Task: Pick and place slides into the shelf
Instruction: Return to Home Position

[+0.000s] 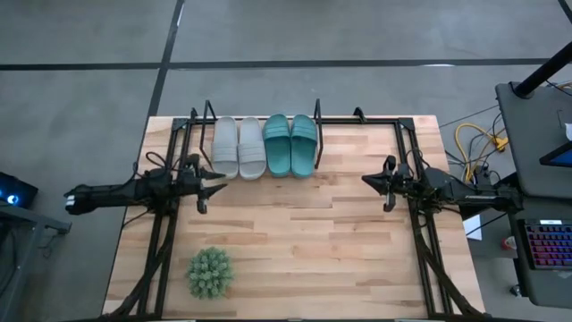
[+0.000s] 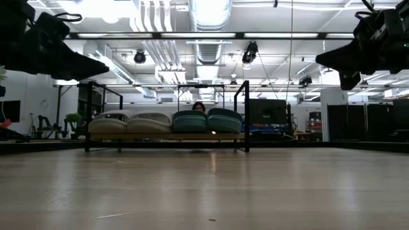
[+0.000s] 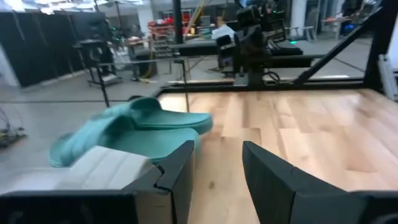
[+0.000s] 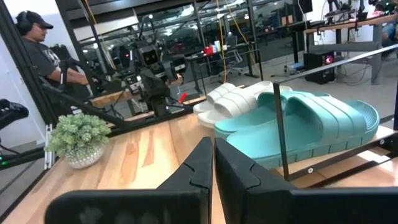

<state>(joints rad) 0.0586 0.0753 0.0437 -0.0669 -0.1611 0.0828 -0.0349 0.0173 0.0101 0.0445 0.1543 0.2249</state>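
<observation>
Your left pincer [image 1: 214, 186] hangs open and empty, held high above the counter [image 1: 304, 241], with its tip pointing inward toward the other arm. The right pincer [image 1: 368, 181] faces it from the opposite side at much the same height, with its fingers closed together on nothing.

From the left pincer, the grey slides [image 1: 239, 148] lie just beyond toward the far edge, and their near ends are close beside its tip. The teal slides [image 1: 290, 144] sit next to the grey pair, between the two pincers but set further back, and the right pincer is well apart from them. All four slides rest side by side in the shelf [image 1: 207, 114], each with its long axis running from near to far, across the line between your two arms.

I judge there is nothing left for you to pick, so what matters now is clearance. The shelf's upright loops stand on the far side of both pincers, and neither pincer touches the frame or a slide. If you draw each arm outward and back along its own line, it moves away from the shelf. Take more care on the left, since it is the closer one. A plant [image 1: 210, 273] sits at the near edge, clear of both arms.
</observation>
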